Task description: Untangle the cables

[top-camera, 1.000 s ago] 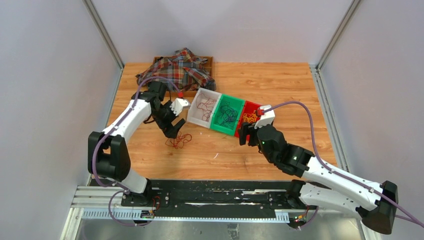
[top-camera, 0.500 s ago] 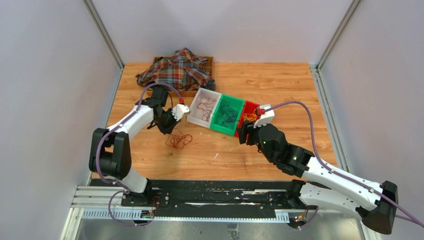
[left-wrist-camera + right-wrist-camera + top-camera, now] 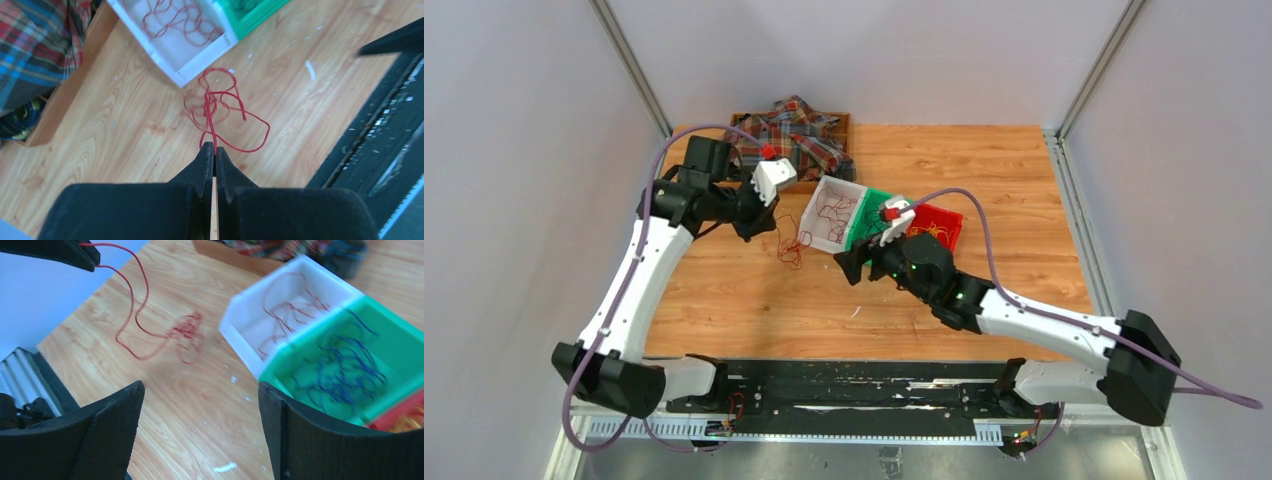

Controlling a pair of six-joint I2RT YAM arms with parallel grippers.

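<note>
Step in hand: you are pulling the loose red cables apart, ahead of binning them.
Left gripper (image 3: 215, 146): jaws pinched tight on one strand of the red cables (image 3: 215, 102), raised above the tabletop (image 3: 984, 160).
Red cables: a small knot of loops hangs from that strand over the left-centre of the tabletop, just beside the near-left corner of the white bin (image 3: 240, 347). You cannot tell whether the lowest loops touch the wood.
Right gripper (image 3: 197, 387): jaws spread wide, holding nothing, hovering near the knot on its near-right side.
Sorted cables: red in the white bin, dark blue in the green bin (image 3: 400, 345), yellow-orange in the red bin (image 3: 944, 218).
Next move: likely bring the right gripper onto a free loop below the knot, close on it, then draw the two grippers apart slowly.
Watch: the wire is hair-fine, so aim for a single loop.
</note>
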